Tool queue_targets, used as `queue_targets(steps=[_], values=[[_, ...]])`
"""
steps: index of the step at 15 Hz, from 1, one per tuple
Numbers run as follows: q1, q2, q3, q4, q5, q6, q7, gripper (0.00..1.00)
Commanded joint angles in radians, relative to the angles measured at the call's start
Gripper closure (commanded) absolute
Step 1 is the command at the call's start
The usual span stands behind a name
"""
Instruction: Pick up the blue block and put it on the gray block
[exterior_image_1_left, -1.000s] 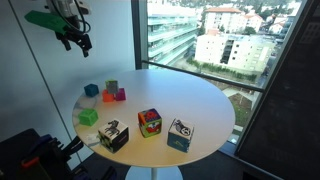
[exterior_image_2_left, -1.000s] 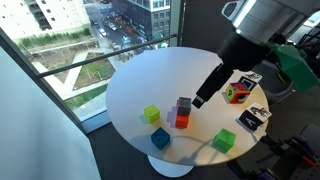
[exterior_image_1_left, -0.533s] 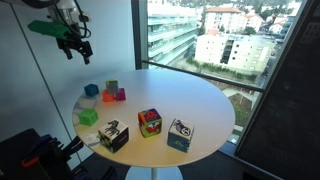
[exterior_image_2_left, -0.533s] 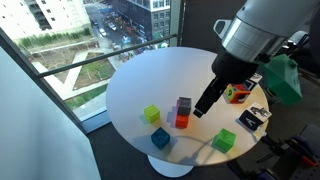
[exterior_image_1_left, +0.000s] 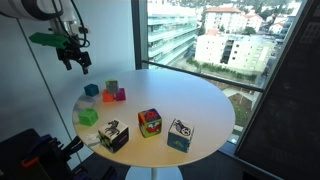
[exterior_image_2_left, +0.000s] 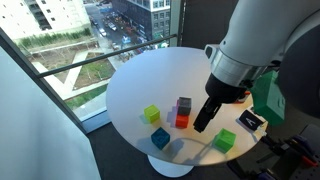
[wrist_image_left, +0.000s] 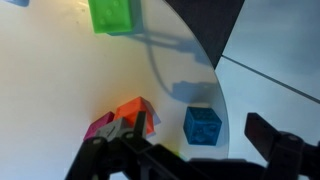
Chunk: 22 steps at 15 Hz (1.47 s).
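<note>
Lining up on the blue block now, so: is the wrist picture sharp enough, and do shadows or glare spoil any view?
In an exterior view the gripper is dark against the pale background, and the white table is bright without harsh glare. Wrist view: the blue block is soft but readable, a faint shadow just above it; the fingers are dark and blurred.

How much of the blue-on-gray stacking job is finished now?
Done: nothing yet; the blue block lies on the table, apart from the gray block. In hand: the open, empty gripper hangs above them. Left: grasp the blue block and set it on the gray one.
</note>
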Motion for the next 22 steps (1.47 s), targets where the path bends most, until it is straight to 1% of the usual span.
queue_targets(steps=[1, 6, 12, 19, 20, 22], values=[[-0.014, 0.039, 0.025, 0.024, -0.057, -0.02, 0.074, 0.0], [-0.006, 0.083, 0.041, 0.038, -0.084, -0.014, 0.129, 0.0], [-0.005, 0.112, 0.048, 0.044, -0.082, 0.052, 0.164, 0.0], [-0.009, 0.155, 0.04, 0.061, -0.106, 0.111, 0.19, 0.0], [-0.005, 0.136, 0.043, 0.038, -0.075, 0.104, 0.151, 0.0], [-0.005, 0.144, 0.043, 0.042, -0.08, 0.109, 0.159, 0.0]])
